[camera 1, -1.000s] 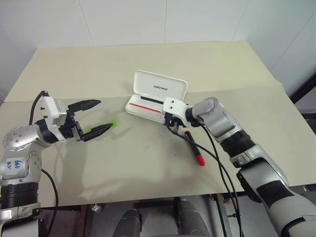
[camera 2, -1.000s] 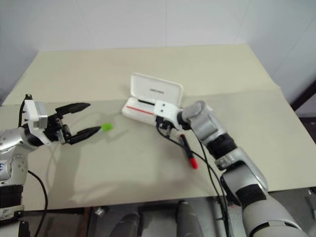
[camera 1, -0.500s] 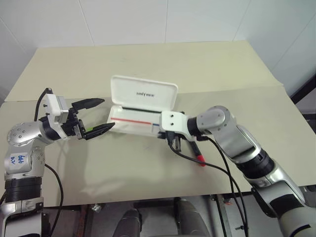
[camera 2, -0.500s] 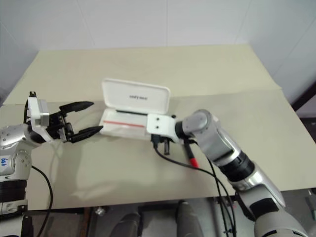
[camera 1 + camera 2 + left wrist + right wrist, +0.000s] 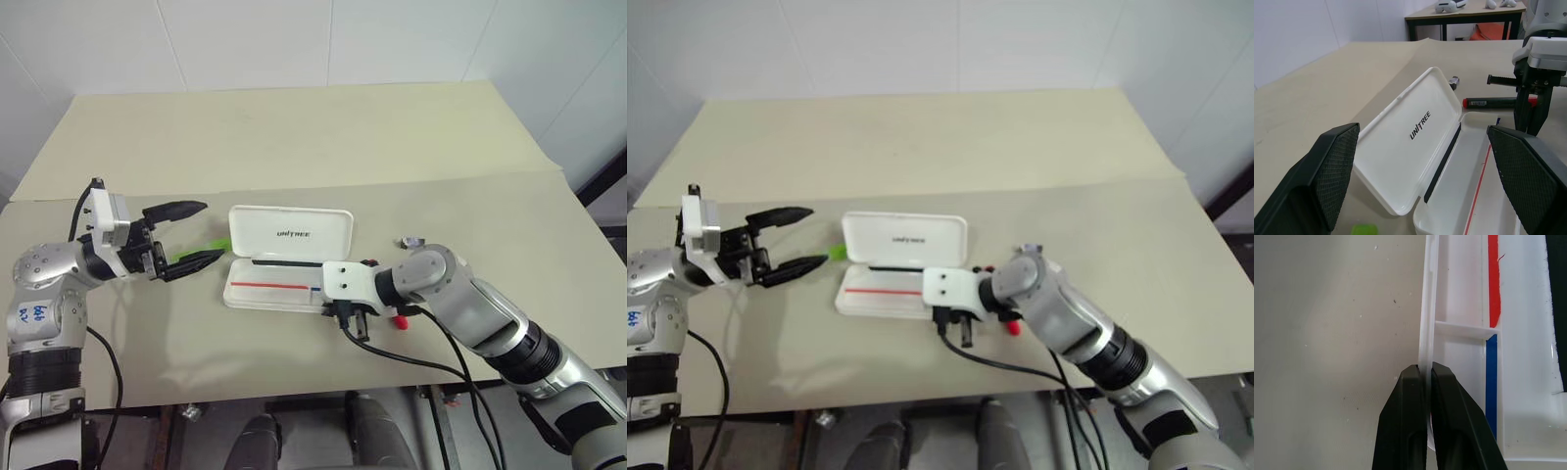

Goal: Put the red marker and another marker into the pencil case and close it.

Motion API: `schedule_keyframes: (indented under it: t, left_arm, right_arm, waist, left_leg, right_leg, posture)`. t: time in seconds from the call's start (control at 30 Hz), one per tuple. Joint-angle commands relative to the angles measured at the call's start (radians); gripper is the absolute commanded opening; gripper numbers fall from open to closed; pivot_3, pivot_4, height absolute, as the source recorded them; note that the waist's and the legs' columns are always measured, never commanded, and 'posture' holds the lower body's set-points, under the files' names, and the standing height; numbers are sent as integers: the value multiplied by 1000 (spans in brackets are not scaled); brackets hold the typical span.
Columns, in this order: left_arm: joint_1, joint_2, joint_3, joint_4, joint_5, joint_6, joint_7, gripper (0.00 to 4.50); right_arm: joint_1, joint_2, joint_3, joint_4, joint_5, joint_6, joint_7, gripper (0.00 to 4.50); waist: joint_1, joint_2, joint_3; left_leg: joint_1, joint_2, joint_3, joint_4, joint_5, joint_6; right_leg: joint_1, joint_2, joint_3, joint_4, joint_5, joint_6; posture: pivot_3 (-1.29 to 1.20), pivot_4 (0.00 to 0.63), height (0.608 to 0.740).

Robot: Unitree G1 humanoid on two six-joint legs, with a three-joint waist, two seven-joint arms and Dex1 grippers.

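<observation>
Right there, right fingers (image 5: 1421,377) pinching pencil case (image 5: 284,257) rim.

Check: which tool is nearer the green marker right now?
Left. The left tool hangs open right beside the green marker. The right tool is shut on the pencil case front wall, across the case from the marker.

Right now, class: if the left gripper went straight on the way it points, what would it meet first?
Probably the open white hard plastic pencil case: the left gripper, jaws wide, faces its raised lid and tray. The small bright green marker lies lower, likely beneath that line.
</observation>
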Motion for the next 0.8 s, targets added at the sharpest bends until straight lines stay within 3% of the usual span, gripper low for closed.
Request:
schedule_keyframes:
  t: [0.03,0.43,0.53,0.8]
  left_arm:
    - [9,12,23,-40,-17,-5,14,4500]
    - [36,17,29,-77,-30,9,28,4500]
    - [52,24,40,-92,-44,23,19,4500]
    - [102,41,66,-151,-127,94,-28,4500]
  right_arm:
    - [7,0,11,14,6,-49,-4,25]
    - [-16,-39,75,73,-60,-158,23,25]
    - [-16,-33,74,76,-60,-151,23,841]
    - [-19,-34,50,59,-49,-130,38,3570]
  waist:
    - [0,0,0]
    - [-1,0,0]
    - [-1,-1,0]
    - [3,-1,-1]
  left_leg:
    - [0,0,0,0,0,0]
    - [1,0,0,1,0,0]
    - [1,0,0,1,0,0]
    - [1,0,0,0,0,0]
  right_leg:
    - [0,0,0,0,0,0]
    - [1,0,0,1,0,0]
    - [1,0,0,1,0,0]
    - [1,0,0,0,0,0]
  posture:
    - [0,150,740]
    - [0,150,740]
    - [0,150,740]
    - [0,150,740]
